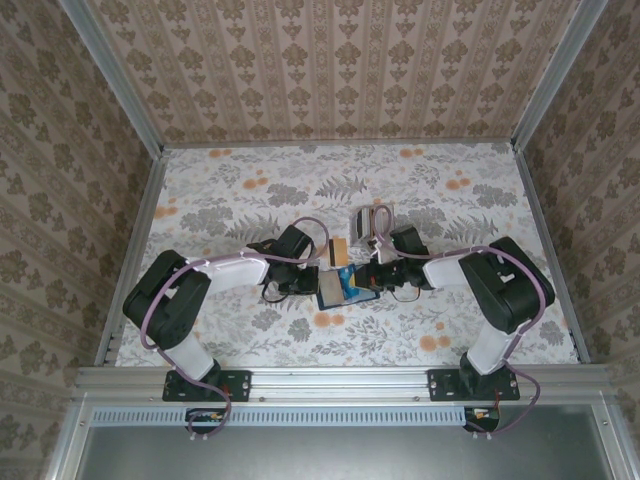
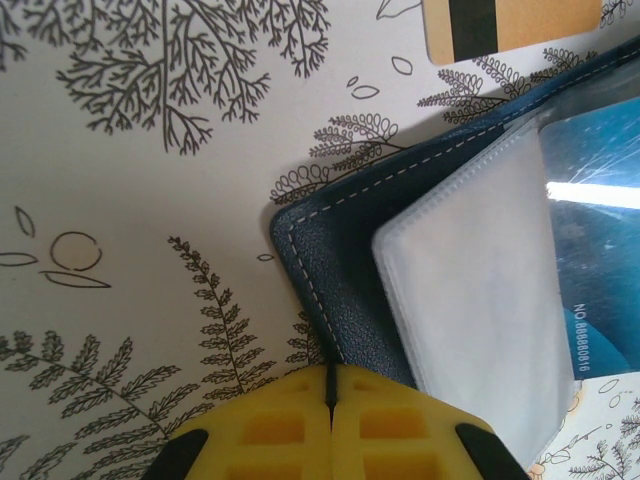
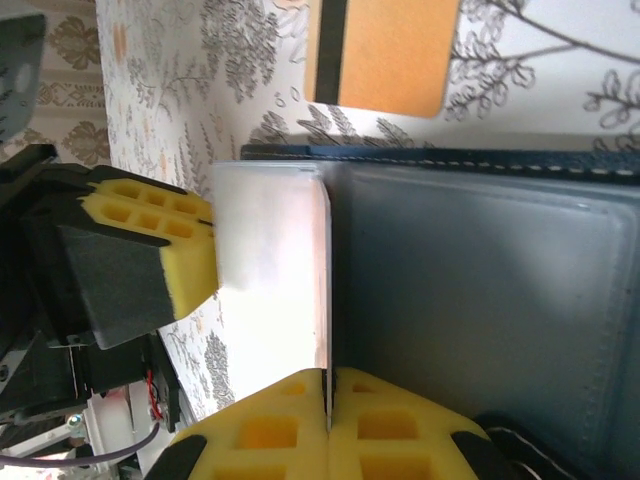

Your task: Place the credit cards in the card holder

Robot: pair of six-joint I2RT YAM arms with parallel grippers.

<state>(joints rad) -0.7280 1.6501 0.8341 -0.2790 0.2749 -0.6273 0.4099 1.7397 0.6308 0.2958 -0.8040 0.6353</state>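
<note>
Yellow pads of the left tool are seen clenched on the stitched edge of the card holder, which lies open on the worktop between the two arms. A clear sleeve of the holder is pinched edge-on by the right tool, likewise clenched. The step in hand is judged to be the opening of a pocket. The cover should be pinned flat while the sleeve is lifted gently, so that the seam is not strained and the mouth is turned toward the loose cards. One holder is counted. One blue card is seen tucked among the sleeves. One gold-orange card lies just beyond the holder. A stack of cards is set farther back, its number not to be told.
</note>
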